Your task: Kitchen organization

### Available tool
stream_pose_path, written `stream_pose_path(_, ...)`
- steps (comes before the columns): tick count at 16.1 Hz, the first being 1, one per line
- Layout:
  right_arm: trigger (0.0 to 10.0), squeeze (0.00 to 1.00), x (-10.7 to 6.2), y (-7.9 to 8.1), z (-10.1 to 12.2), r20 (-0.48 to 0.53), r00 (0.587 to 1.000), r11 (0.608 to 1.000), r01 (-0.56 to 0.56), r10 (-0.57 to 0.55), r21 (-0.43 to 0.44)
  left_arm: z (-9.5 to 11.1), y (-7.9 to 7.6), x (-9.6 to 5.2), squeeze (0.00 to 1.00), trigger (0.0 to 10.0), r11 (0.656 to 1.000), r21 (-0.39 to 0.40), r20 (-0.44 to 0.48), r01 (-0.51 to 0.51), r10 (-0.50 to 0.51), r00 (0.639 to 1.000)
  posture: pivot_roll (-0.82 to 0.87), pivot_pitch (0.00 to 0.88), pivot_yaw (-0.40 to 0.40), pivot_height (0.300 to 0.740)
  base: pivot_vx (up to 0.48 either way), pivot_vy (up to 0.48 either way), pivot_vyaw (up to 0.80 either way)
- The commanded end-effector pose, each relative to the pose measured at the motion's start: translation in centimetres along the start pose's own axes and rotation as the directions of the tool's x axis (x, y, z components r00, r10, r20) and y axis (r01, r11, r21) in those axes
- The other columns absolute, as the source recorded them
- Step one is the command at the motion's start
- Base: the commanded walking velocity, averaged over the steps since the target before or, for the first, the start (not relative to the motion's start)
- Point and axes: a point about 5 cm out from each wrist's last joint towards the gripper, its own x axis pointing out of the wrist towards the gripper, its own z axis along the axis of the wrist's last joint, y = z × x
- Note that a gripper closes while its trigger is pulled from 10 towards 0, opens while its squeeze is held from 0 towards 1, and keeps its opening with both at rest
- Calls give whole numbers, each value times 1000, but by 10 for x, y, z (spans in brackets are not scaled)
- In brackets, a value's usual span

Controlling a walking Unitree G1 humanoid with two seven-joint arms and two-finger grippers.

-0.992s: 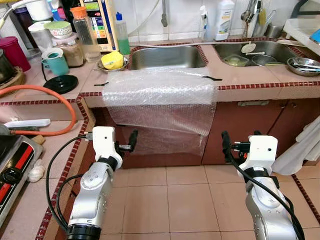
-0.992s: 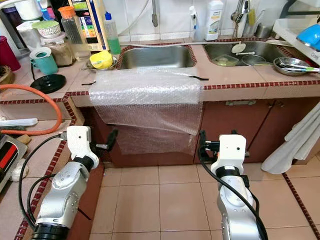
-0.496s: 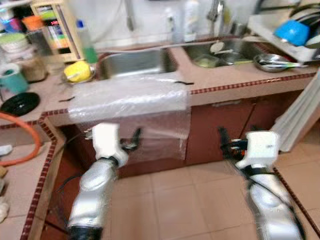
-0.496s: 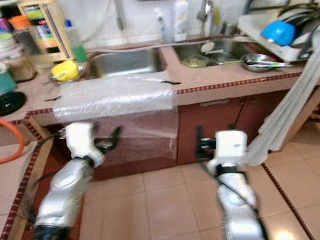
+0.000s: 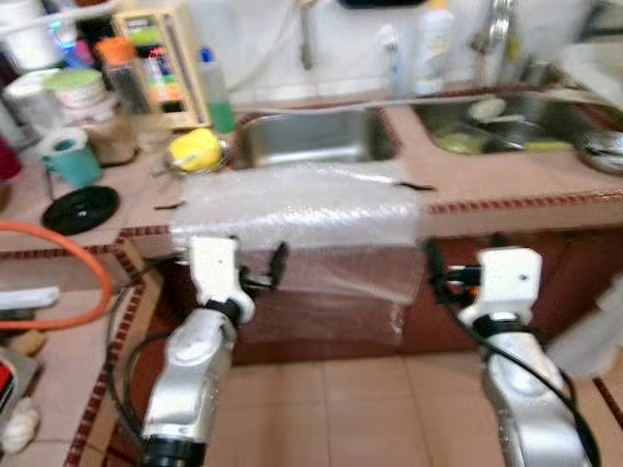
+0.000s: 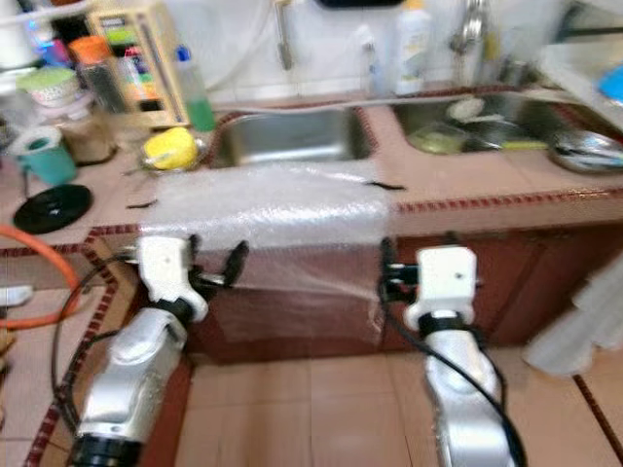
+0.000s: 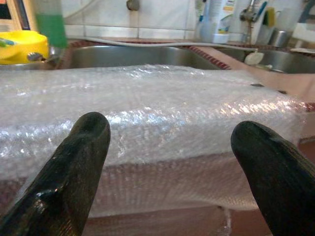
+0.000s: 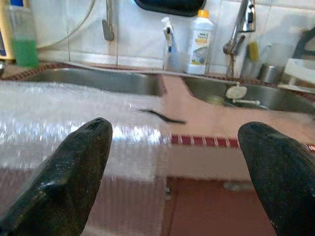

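Bubble wrap (image 5: 297, 209) lies across the tiled counter (image 5: 506, 185) in front of the left sink (image 5: 316, 136) and hangs down over the cabinet front below. A small black strip (image 5: 417, 185) rests on the counter at the wrap's right corner.

Both arms are raised before the counter edge. The left gripper (image 7: 170, 169) points at the wrap's folded front edge, its two black fingers (image 7: 74, 167) spread wide with nothing between them, close to the wrap but not touching it. The right gripper (image 8: 177, 169) faces the wrap's right edge and the bare counter beside it, its fingers (image 8: 69, 172) also spread wide and empty.

Behind the wrap, a yellow container (image 5: 195, 149) sits left of the sink, with a green bottle (image 5: 216, 92) behind it. Farther left stand a teal mug (image 5: 70, 159) and a black lid (image 5: 81, 207). An orange hose (image 5: 68, 233) curves over the side counter. A second sink (image 5: 516, 122) on the right holds dishes, and a white bottle (image 5: 435, 49) stands by the wall.
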Motion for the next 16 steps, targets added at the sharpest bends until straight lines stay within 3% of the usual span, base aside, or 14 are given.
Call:
stream_pose_path(1, 10000, 0, 2, 9, 5, 19, 999, 999, -28, 27, 23, 6, 13, -2, 0, 10000, 998, 34, 19, -53, 52, 998, -7, 0, 79, 740, 0, 0, 0)
stream_pose_path(5, 10000, 0, 3, 10, 6, 19, 999, 999, -34, 34, 20, 8, 10, 0, 0, 10000, 998, 44, 20, -48, 47, 999, -6, 0, 78, 740, 0, 0, 0)
stream_pose_path(16, 10000, 0, 6, 13, 9, 33, 999, 999, -41, 41, 15, 8, 16, 5, 0, 10000, 998, 24, 11, -64, 63, 998, -5, 0, 79, 740, 0, -392, 0)
